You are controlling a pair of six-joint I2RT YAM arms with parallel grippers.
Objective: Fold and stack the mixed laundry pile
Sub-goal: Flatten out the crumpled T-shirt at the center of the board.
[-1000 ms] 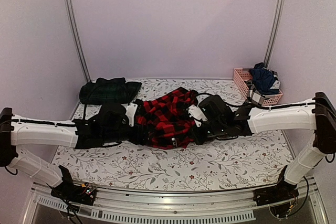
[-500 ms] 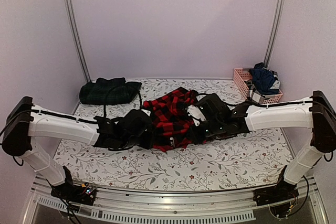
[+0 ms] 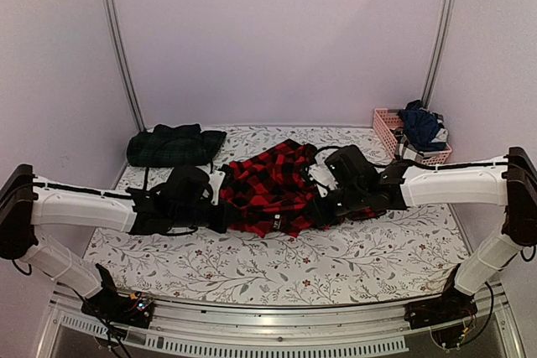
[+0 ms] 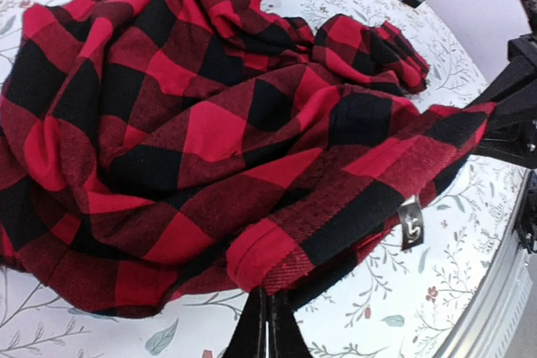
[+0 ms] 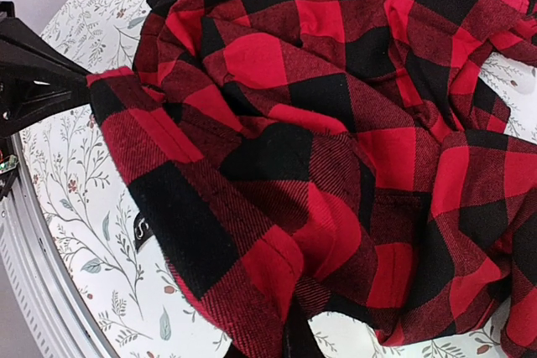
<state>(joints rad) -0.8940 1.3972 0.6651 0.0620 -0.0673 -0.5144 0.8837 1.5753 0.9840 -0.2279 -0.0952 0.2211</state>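
Left claw [image 4: 267,323] — right claw [image 5: 294,334] — both clamped.

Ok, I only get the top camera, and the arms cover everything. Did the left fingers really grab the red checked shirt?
Observer: Yes. In the left wrist view the left fingers are shut on the near hem of the red-and-black checked shirt.
Operator: And the other ones?
Observer: The right fingers are shut as well, tucked under the shirt's folds at its near edge.
Operator: Is it flat?
Observer: No. Close up it is bunched in deep folds, and a small dark label sits at the edge of the hem.
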